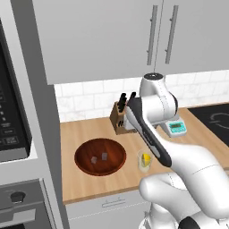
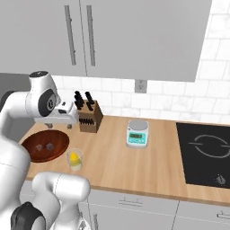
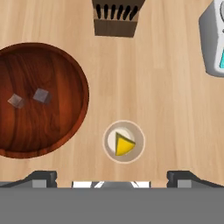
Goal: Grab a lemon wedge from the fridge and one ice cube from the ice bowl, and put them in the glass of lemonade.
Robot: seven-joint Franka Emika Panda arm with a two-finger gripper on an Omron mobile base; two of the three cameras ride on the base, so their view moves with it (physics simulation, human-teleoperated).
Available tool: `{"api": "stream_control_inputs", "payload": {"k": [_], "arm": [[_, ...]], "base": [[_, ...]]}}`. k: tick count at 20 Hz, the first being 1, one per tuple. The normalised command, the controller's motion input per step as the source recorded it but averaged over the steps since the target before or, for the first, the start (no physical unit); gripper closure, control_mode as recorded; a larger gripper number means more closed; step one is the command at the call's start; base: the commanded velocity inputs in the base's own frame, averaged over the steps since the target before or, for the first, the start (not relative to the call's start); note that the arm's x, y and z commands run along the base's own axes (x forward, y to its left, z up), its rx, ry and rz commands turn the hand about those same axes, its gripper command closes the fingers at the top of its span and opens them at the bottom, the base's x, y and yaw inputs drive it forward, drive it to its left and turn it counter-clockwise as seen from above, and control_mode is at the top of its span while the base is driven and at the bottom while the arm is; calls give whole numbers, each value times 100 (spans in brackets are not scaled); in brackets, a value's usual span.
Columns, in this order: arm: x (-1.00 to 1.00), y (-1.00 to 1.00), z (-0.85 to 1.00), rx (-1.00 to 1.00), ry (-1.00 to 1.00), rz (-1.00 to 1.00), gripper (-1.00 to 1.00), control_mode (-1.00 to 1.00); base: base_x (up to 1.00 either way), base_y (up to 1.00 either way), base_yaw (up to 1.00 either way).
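Observation:
The glass of lemonade point(image 1: 144, 162) point(image 2: 74, 160) point(image 3: 124, 141) stands on the wooden counter near its front edge. A yellow lemon wedge point(image 1: 146, 158) point(image 2: 74, 157) point(image 3: 124, 145) lies inside it. Just left of the glass sits the reddish-brown ice bowl point(image 1: 84, 150) point(image 2: 29, 144) point(image 3: 65, 61), holding two ice cubes point(image 1: 104, 156) point(image 3: 41, 95). My gripper point(image 2: 58, 125) point(image 3: 113, 178) hangs open and empty well above the counter, looking straight down, with the glass just ahead of its fingertips point(image 3: 42, 177). The fridge is out of view.
A knife block point(image 1: 120, 117) point(image 2: 90, 117) point(image 3: 117, 17) stands at the back of the counter. A small kitchen scale point(image 1: 176, 127) point(image 2: 137, 134) point(image 3: 214, 39) sits to the right, then a black cooktop point(image 2: 204, 152). A built-in oven stack point(image 1: 11, 129) borders the left; wall cabinets hang overhead.

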Motion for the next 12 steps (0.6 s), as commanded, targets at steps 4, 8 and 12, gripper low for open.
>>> {"api": "stream_control_inputs", "payload": {"k": [4,8,12], "arm": [[-17,42,0,0,0,0,-100,-100],[-4,69,-2,0,-2,2,-100,-100],[13,47,-39,8,-1,19,-100,-100]], "base": [[0,0,0],[0,0,0],[0,0,0]]}}
